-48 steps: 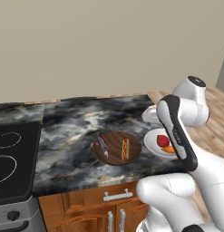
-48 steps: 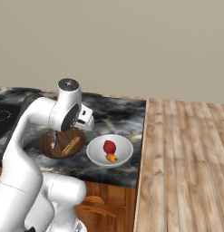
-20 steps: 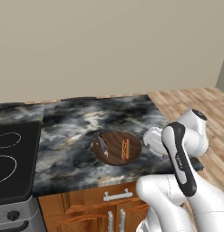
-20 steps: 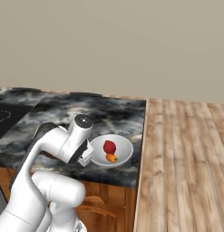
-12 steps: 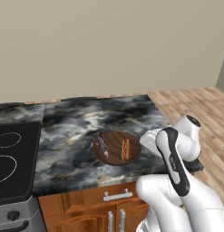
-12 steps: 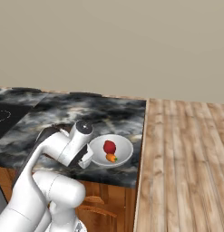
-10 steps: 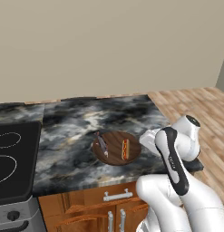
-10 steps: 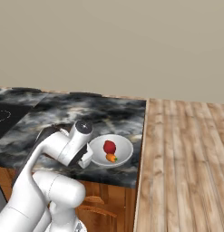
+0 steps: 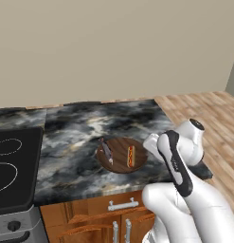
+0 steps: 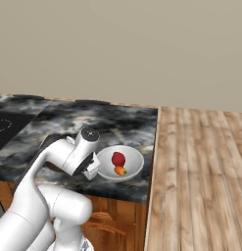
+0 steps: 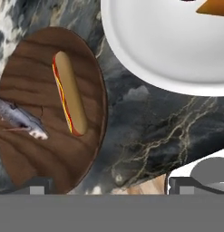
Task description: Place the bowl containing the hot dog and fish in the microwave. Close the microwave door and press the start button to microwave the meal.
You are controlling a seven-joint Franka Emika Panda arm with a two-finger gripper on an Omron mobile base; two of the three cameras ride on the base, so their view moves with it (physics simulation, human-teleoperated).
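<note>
Currently my gripper [image 11: 109, 190] hangs wide open, holding nothing, low over the worktop's front edge between bowl [image 11: 50, 108] and white plate [image 11: 172, 50]; I judge I should straddle the bowl's near rim squarely before closing.

A shallow round dark-brown wooden bowl [image 11: 50, 108] lies flat just beside the hand [image 11: 109, 186], holding a tan-bunned hot dog [image 11: 70, 93] and a slender grey fish [image 11: 20, 118], apart.

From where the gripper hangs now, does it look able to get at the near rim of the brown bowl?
Probably yes. The gripper is open and low over the counter, and the bowl rim sits beside its fingertips with nothing between. The white plate lies apart, farther off.
</note>
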